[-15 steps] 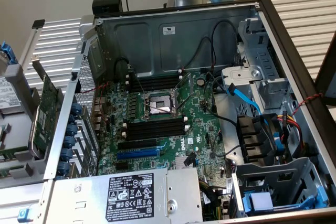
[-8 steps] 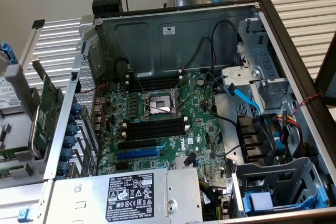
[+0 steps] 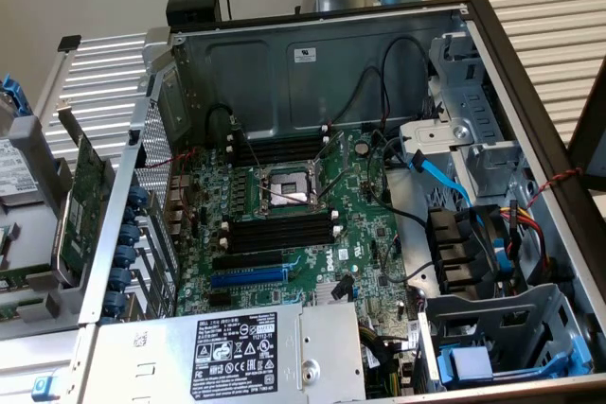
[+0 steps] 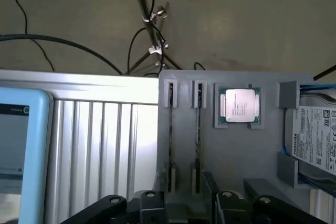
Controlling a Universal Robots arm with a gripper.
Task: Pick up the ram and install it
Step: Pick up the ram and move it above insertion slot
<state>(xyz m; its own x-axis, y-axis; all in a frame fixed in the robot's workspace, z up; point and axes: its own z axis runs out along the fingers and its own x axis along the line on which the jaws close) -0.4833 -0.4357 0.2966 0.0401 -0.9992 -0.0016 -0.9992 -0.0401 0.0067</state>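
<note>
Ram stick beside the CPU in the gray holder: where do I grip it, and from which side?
Take the ram stick mid-length, pinching across its two flat faces, coming from straight above. It seems to stand on edge in the gray holder, thin top edge up, with both ends seated in brackets, so the middle is free.

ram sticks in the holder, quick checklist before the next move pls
1. Both ram sticks upright in the grey holder: ok
2. Claw centred on one stick: cannot tell
3. Memory slots on the board empty: ok
4. White end clips swung open: cannot tell
5. Case open, board reachable from above: ok
</note>
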